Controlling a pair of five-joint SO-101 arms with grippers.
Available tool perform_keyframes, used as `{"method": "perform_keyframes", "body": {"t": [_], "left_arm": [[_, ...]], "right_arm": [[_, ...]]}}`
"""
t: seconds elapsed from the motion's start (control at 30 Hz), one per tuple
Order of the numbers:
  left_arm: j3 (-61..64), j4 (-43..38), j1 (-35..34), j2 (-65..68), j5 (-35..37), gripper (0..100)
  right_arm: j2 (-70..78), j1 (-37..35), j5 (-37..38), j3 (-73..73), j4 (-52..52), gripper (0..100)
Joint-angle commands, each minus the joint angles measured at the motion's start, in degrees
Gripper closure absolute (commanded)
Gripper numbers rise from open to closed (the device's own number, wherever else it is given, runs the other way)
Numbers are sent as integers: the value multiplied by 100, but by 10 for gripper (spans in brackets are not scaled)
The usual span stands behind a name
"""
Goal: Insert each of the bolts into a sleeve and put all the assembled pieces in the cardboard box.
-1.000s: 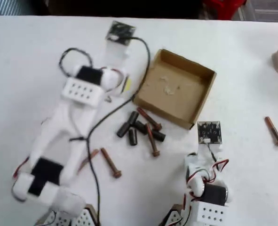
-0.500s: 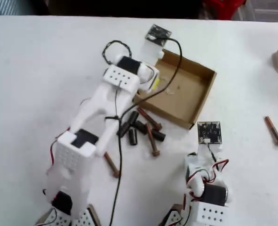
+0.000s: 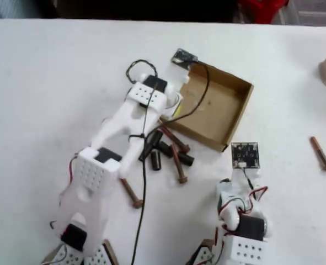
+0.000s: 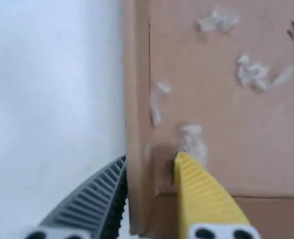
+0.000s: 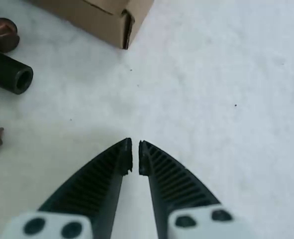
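White counter (image 3: 52, 66): left fingers (image 4: 201, 199) stand wide astride a wall of the brown cardboard box (image 4: 137, 89). It looks light and stiff, a fair pinch point. Right fingers (image 5: 112, 174) nearly closed, empty; copper bolts (image 3: 180, 171) and black sleeves (image 3: 155, 160) ahead.

Brown cardboard box (image 3: 218, 107), black sleeves (image 3: 155, 159), copper-brown bolts (image 3: 320, 152), white table (image 3: 52, 72), ribbed yellow-and-grey left gripper (image 4: 151, 158).
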Motion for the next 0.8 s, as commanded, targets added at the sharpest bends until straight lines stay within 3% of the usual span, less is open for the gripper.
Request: {"method": "perform_keyframes", "body": {"t": [0.0,0.1,0.3,0.77], "left_arm": [[-229,211,-101,-22,-18,980],[-343,668,-321,-66,79,983],[-466,1371,-831,-690,1011,979],[-88,440,-1868,-1288,1389,980]], "right_arm": [[-57,57,-26,18,-66,981],[-57,57,-26,18,-66,981],[-57,57,-26,18,-66,981],[-57,57,-26,18,-66,981]]}}
